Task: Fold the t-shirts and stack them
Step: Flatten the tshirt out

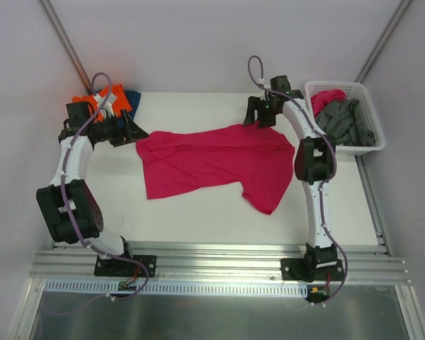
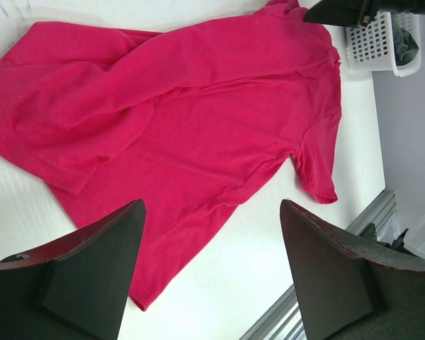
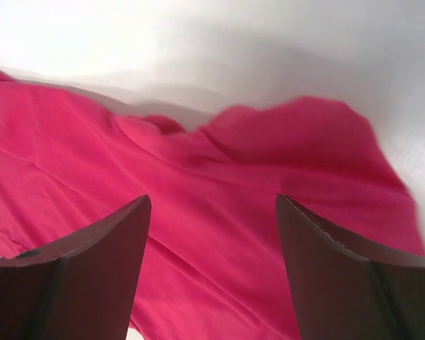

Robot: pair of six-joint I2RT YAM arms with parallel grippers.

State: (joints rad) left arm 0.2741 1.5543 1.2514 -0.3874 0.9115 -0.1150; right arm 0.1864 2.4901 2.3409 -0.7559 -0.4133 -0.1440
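As the magenta t-shirt [image 1: 212, 163] lies spread but creased across the middle of the tabletop [image 1: 198, 219], both claws stand with jaws apart and hold nothing: the left gripper [image 2: 212, 212] hovers near its left end, the right gripper [image 3: 212, 202] over its far right part. The cloth looks light, soft and limp, so I judge it best pinched at two corners of one edge, not mid-cloth.

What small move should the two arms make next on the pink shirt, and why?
Probably lower both arms and close on the magenta t-shirt's far edge, ready for a first fold. The left fingers and right fingers are open and empty, poised over that edge, one toward each end, and the shirt lies spread out, unfolded.
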